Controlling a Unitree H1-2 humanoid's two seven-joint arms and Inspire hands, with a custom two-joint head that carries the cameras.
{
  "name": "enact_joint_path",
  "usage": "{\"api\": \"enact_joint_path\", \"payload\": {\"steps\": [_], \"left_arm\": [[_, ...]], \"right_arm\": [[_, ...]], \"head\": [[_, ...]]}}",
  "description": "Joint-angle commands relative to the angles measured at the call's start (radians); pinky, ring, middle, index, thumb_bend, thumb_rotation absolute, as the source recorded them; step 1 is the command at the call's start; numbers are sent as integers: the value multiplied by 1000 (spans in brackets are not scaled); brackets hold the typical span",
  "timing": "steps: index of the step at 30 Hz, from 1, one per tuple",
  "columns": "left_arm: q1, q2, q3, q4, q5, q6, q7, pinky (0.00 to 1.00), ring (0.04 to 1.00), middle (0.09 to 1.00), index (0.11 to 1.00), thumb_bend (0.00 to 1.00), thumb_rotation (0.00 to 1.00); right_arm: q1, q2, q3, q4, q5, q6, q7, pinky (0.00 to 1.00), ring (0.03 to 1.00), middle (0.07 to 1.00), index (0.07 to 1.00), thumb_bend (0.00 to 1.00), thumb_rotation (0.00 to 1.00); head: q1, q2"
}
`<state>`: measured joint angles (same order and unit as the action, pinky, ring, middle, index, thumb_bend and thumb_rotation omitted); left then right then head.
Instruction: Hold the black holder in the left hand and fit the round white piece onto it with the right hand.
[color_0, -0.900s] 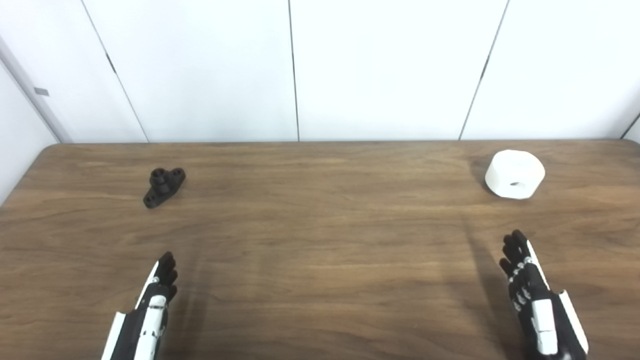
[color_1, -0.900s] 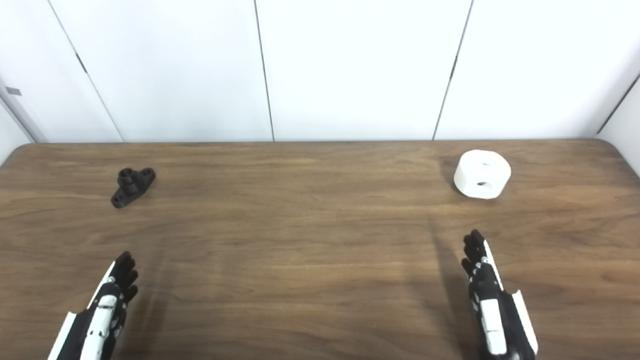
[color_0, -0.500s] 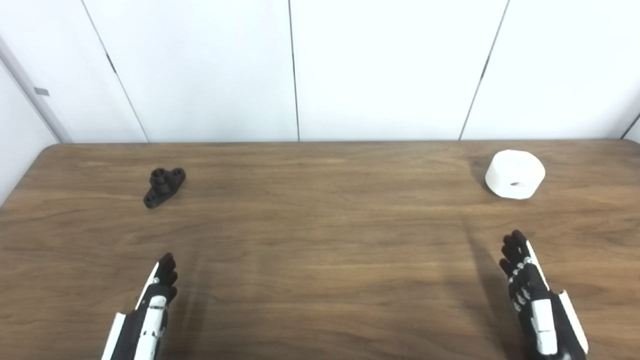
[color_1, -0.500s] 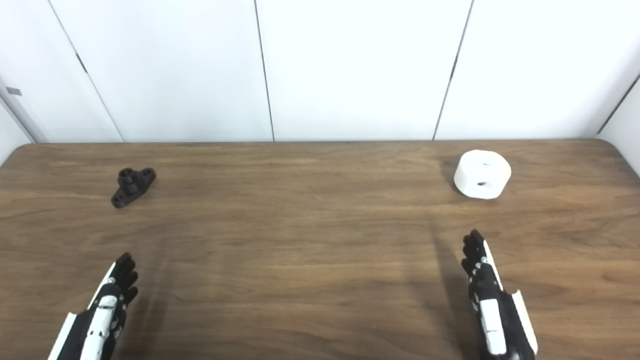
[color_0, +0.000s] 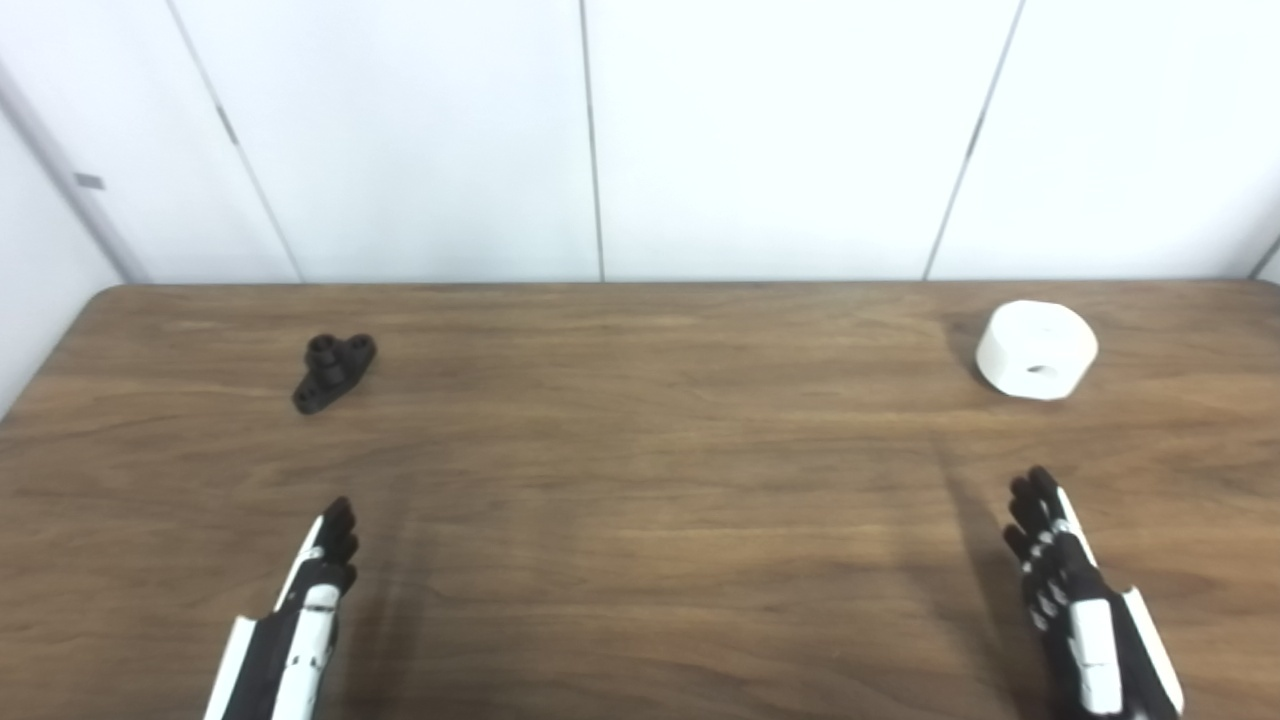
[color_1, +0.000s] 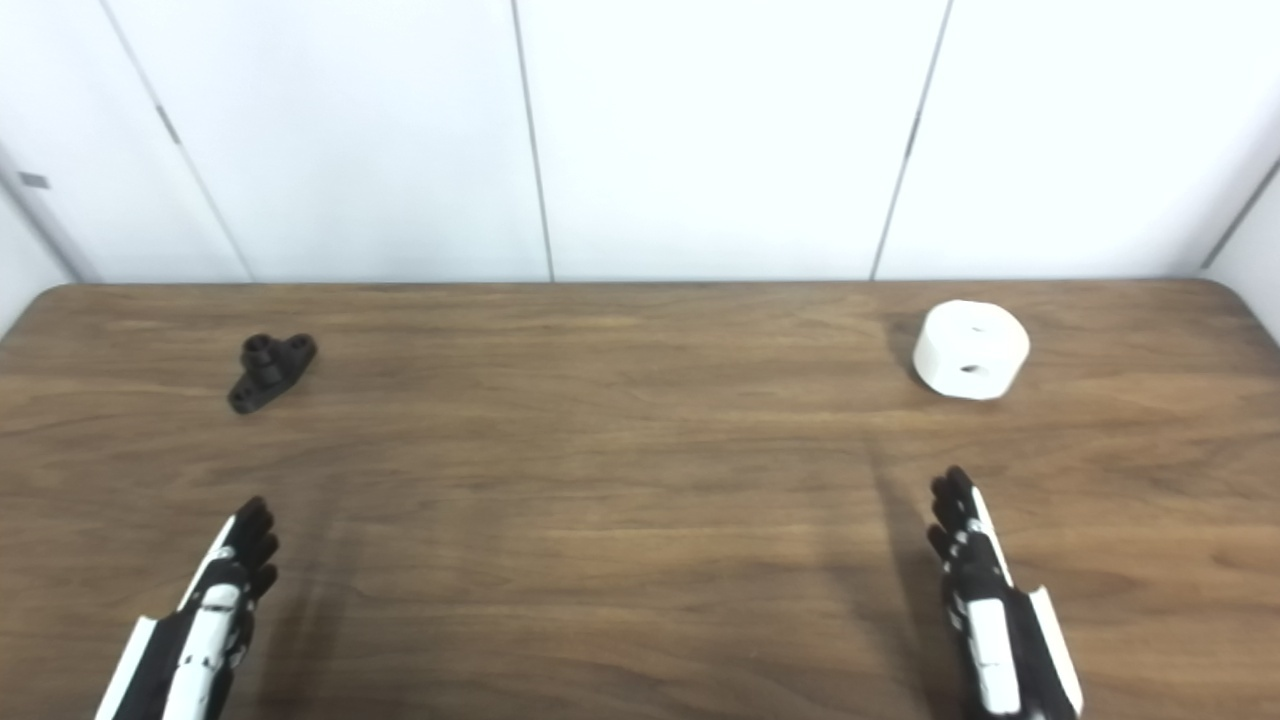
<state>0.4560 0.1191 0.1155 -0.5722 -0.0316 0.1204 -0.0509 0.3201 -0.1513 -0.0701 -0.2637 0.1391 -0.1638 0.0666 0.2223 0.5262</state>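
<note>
Far left on table (color_0: 640, 480): black holder (color_0: 333, 373), lobed base, short post. Far right: round white piece (color_0: 1036, 349), apparently holed. Left hand (color_0: 310, 595), right hand (color_0: 1065, 590) empty, fingers extended.

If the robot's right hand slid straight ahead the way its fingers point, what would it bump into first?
Probably the round white piece: the right hand points up the bare table roughly toward it, though it might pass just left.

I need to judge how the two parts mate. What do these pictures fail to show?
- Black holder: too small in both eye views to make out its post and holes.
- Round white piece: its underside is hidden against the table.
- Left robot hand and right robot hand: seen edge-on, palms hidden; arms cut off by the bottom edge.
</note>
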Motion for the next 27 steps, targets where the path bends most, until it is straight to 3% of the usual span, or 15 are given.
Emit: {"api": "enact_joint_path", "payload": {"steps": [1,3,8,18,27], "left_arm": [[10,-35,-11,-4,-3,-75,11,1000,1000,1000,1000,159,933],[13,-33,-21,10,5,-89,12,1000,1000,1000,1000,130,923],[10,-30,-46,39,38,-122,18,1000,1000,1000,1000,110,928],[-12,-28,-61,83,63,-143,32,1000,1000,1000,990,106,553],[-8,-25,-65,86,60,-145,35,1000,1000,1000,980,117,411]], "right_arm": [[20,-2,-12,12,22,-14,10,1000,1000,996,1000,581,1000],[17,-10,-15,25,26,-27,19,1000,1000,999,1000,567,1000],[1,-15,-30,67,46,-58,33,1000,1000,981,1000,675,1000],[-25,-21,-39,145,87,-118,67,1000,1000,1000,1000,611,1000],[-27,-17,-46,155,90,-121,75,1000,1000,1000,1000,614,1000]], "head": [[50,-23],[81,-40],[158,-81],[237,-142],[233,-137]]}}
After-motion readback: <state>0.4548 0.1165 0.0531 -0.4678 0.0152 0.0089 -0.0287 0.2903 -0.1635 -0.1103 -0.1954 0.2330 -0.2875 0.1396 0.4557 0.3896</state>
